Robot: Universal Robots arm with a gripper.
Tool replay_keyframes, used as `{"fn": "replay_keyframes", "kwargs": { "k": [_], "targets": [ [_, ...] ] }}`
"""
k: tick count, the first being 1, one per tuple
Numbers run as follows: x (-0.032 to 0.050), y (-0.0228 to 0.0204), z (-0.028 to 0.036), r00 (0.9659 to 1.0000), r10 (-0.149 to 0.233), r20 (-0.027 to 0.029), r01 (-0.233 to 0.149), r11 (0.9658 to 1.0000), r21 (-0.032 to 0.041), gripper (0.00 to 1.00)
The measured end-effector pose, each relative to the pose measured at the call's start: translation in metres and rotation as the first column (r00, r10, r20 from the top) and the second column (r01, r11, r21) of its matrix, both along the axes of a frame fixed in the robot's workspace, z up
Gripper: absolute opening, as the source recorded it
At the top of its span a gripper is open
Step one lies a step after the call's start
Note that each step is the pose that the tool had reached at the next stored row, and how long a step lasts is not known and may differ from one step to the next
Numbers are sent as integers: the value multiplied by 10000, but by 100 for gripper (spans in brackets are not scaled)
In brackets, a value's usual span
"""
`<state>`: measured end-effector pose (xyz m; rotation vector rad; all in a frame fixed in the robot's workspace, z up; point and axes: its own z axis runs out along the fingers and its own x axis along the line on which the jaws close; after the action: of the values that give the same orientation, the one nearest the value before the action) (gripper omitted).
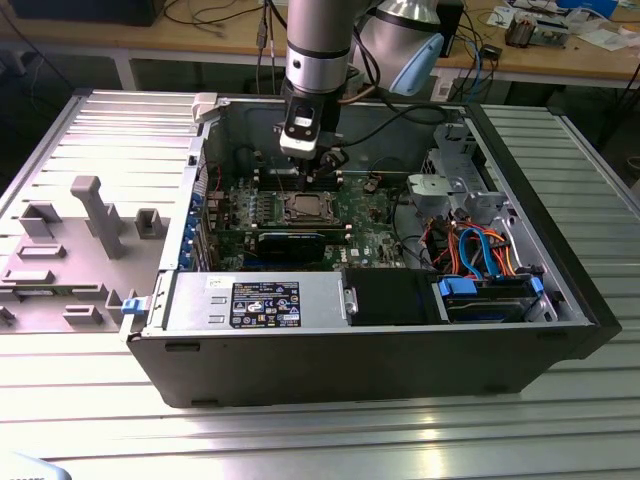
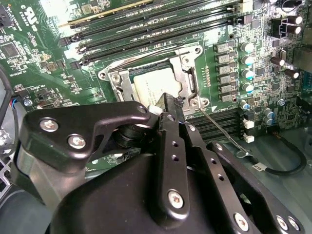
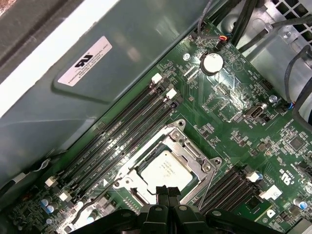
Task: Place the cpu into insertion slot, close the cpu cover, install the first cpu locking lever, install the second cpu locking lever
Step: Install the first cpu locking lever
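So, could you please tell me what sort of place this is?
Most likely a robotics lab or workshop: an open computer case sits on a ribbed aluminium table, a robot arm reaches into it, and a wooden workbench strewn with cables stands behind.

Your exterior view looks down from high in front of the open computer case (image 1: 380,350) on the ribbed bench (image 1: 300,430). It stands well back and takes in the whole case, with the arm (image 1: 318,50) over its far side. Both wrist views sit close above the green circuit board (image 3: 229,122), looking steeply down past the black gripper (image 3: 168,189), whose jaws fill the foreground. The two face the board from different sides. In both wrist views you see the cpu (image 2: 148,87) and the memory slots (image 3: 122,141) beside it. The exterior view shows that same cpu, small, just below the arm.
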<state>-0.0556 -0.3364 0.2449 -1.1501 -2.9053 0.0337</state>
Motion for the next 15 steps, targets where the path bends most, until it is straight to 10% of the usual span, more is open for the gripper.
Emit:
{"fn": "replay_keyframes", "kwargs": {
  "k": [15],
  "targets": [
    [0, 0, 0, 9991, 413, 0, -413, 9991, 0, 11]
  ]
}}
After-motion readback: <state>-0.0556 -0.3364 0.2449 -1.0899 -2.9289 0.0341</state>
